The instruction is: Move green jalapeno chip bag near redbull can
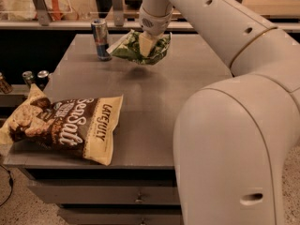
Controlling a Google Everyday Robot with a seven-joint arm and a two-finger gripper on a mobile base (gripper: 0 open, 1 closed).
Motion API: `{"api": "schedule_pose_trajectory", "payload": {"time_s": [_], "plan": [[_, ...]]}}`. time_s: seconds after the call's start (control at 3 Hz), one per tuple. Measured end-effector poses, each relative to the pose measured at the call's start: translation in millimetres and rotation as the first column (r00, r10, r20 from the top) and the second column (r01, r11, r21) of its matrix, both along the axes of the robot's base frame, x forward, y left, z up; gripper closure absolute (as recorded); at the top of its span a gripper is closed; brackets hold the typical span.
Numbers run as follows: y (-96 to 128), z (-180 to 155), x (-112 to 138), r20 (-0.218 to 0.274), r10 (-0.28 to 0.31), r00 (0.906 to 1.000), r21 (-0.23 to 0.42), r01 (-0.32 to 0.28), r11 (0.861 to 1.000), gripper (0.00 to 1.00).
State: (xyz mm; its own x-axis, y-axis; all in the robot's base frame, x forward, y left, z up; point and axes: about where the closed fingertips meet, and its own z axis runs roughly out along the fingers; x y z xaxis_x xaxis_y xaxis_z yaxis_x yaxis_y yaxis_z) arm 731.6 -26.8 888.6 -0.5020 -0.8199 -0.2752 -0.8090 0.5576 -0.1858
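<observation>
My gripper (146, 46) is shut on the green jalapeno chip bag (136, 49) and holds it in the air above the far part of the grey table (154, 102); its shadow lies on the tabletop below. The redbull can (100, 39), slim, blue and silver, stands upright at the table's far left. The bag's left corner overlaps the can's right edge in view.
A large brown and cream "Sea Salt" bag (61, 125) lies at the table's front left, hanging over the edge. Two small dark cans (35, 77) stand on a lower ledge to the left. My arm's big white body (234, 139) fills the right side. Shelving runs behind the table.
</observation>
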Motion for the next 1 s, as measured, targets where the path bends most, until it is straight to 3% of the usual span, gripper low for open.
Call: {"api": "schedule_pose_trajectory", "payload": {"time_s": [0.33,1.0], "plan": [[6.3,-1.2,5.1,0.006,-0.018,0.9998,0.022,0.018,1.000,0.84],[13.5,-2.5,11.4,-0.001,-0.020,0.9998,0.058,0.020,0.998,0.37]]}}
